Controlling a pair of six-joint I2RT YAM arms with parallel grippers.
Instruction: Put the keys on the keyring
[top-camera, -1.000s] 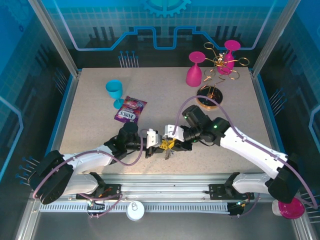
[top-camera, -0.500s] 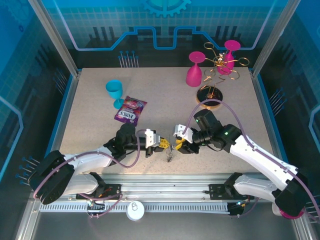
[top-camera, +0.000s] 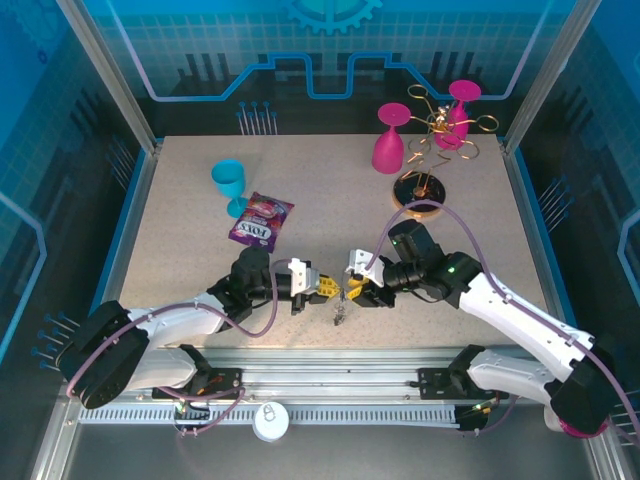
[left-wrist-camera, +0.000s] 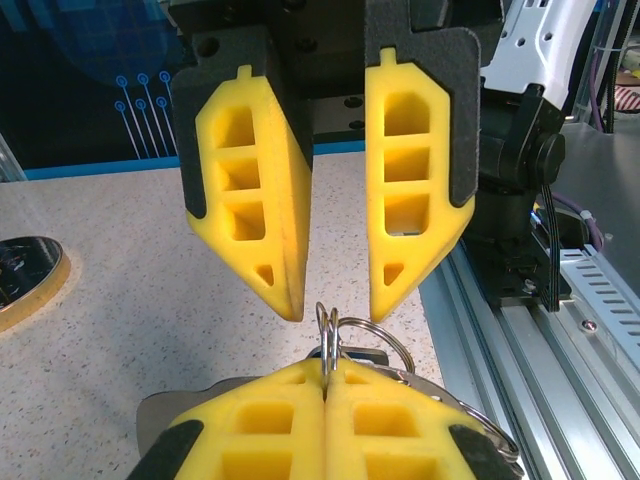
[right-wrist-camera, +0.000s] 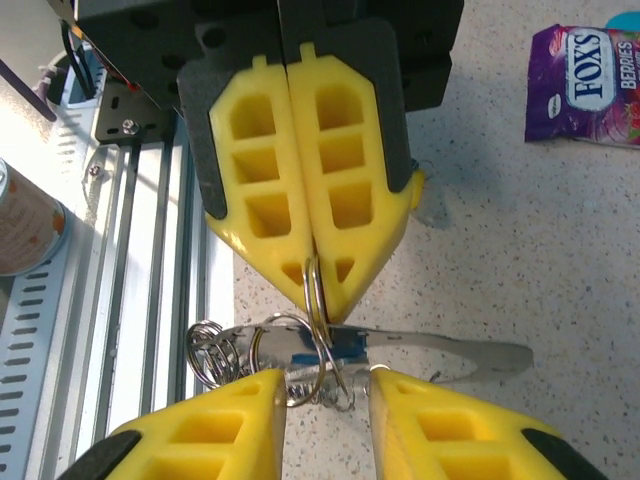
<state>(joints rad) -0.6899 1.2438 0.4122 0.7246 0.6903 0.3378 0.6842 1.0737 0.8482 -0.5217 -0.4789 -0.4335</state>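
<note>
On the near side of the sweet packet (top-camera: 260, 221), the left jaws were clamped on the keyring (right-wrist-camera: 314, 300), the right jaws open just beside the blue-headed key (right-wrist-camera: 450, 355) hanging by it, whether threaded I couldn't tell; nothing looked finished.

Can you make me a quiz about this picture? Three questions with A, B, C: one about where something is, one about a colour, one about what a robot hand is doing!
1. Where is the candy bag?
A. at the near left corner
B. beside the blue cup
C. at the far right corner

2. What colour are the end effector fingers?
A. green
B. red
C. yellow

3. What is the left end effector doing?
A. shut on the keyring
B. wide open
C. half open, holding nothing

Answers:
1 B, the bag lies right by the cup in the top view.
2 C, both wrist views show yellow fingers.
3 A, its fingers meet with the ring pinched at their tips.
</note>
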